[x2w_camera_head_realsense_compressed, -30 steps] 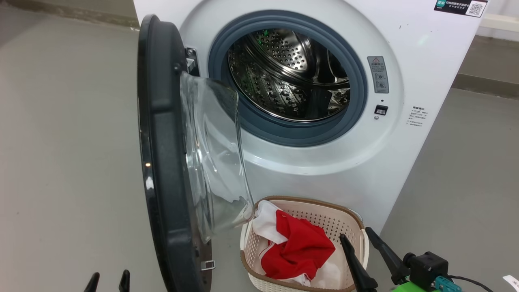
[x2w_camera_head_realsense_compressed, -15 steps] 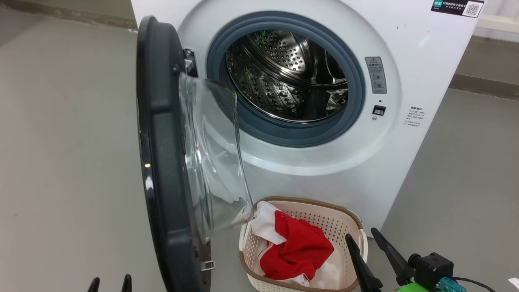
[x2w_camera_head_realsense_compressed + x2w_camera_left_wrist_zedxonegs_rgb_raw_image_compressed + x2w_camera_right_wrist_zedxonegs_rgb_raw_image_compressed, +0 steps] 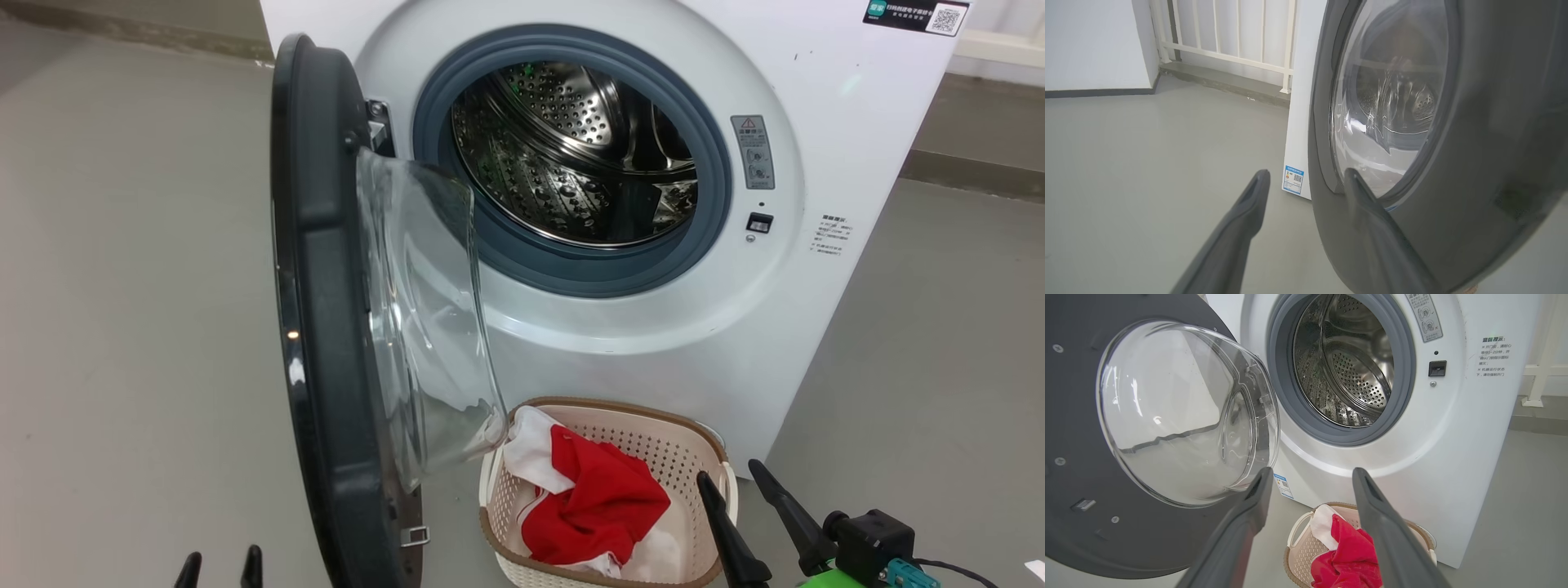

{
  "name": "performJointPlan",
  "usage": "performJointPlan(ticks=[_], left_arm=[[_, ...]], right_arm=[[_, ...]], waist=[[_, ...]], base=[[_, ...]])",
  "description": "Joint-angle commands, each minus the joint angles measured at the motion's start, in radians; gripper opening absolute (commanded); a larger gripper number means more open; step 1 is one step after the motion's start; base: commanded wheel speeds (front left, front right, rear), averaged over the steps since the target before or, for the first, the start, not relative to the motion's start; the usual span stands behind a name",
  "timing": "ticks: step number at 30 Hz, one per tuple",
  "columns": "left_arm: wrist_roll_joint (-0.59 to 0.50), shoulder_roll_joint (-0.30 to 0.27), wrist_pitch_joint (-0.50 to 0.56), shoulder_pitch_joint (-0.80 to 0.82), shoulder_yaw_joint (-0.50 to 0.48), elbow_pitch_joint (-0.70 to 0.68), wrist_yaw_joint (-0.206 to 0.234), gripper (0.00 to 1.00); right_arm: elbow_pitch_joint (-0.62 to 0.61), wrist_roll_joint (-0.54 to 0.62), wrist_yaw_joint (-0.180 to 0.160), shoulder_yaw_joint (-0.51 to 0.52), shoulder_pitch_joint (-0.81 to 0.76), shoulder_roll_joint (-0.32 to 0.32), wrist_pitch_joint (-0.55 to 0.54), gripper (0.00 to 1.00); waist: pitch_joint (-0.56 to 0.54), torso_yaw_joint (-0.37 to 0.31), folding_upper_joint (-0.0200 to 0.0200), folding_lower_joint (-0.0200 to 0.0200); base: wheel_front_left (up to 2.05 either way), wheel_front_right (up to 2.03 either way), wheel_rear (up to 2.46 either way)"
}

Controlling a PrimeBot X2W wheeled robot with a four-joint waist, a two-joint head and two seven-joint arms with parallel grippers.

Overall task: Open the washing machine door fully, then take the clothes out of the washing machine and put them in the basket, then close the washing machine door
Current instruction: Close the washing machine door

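A white front-loading washing machine (image 3: 816, 327) stands on a grey floor (image 3: 122, 286). The washing machine door (image 3: 326, 327) swings out on its left-side hinge and is nearly edge-on to the head camera. Its clear glass bowl (image 3: 424, 327) bulges toward the round opening, where the grey gasket (image 3: 441, 147) rings the steel drum (image 3: 571, 155).

The basket (image 3: 620, 406) sits on the floor at the machine's foot, below the opening. The clothes (image 3: 600, 506) lie inside it, red heaped over white. The bowl's lower lip comes down just beside the basket's left rim; whether they touch cannot be told.

Wide bare floor lies to the left of the door and to the right of the machine.

The left gripper (image 3: 222, 555) sits low, to the left of the door's edge, fingers spread and empty. The right gripper (image 3: 728, 469) is by the basket's right rim, also spread wide and empty.

The left wrist view gives the door's outer face. One finger (image 3: 1367, 212) crosses in front of the black rim, and the other is over open floor. Beyond are a blue sticker (image 3: 1293, 179) and a white railing (image 3: 1229, 41).

The right wrist view gives the door's inner face, with its latch hook (image 3: 1082, 504), and the machine's lock slot (image 3: 1437, 368).
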State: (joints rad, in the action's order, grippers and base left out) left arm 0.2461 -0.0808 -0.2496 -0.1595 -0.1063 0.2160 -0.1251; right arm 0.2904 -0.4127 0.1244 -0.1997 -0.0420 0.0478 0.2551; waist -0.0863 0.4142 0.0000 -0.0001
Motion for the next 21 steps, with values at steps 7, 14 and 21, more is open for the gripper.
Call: performJointPlan(ticks=[7,14,21], left_arm=[[0.310,-0.020,-0.012,0.072,-0.017,-0.020,-0.005,0.00],[0.823,-0.114,0.014,0.099,0.117,-0.067,-0.005,0.00],[1.228,-0.243,0.160,0.072,0.205,-0.256,-0.006,0.00]], right_arm=[[-0.025,0.007,0.006,-0.011,0.011,0.002,0.007,1.00],[-0.026,0.012,0.006,-0.002,0.006,0.002,0.007,1.00],[-0.029,0.009,0.006,-0.001,0.005,0.002,0.007,1.00]], waist=[[0.008,-0.020,0.0000,0.0001],[0.017,-0.036,0.0000,0.0001],[0.027,-0.047,0.0000,0.0001]], base=[[0.00,0.00,0.00],[0.00,0.00,0.00],[0.00,0.00,0.00]])
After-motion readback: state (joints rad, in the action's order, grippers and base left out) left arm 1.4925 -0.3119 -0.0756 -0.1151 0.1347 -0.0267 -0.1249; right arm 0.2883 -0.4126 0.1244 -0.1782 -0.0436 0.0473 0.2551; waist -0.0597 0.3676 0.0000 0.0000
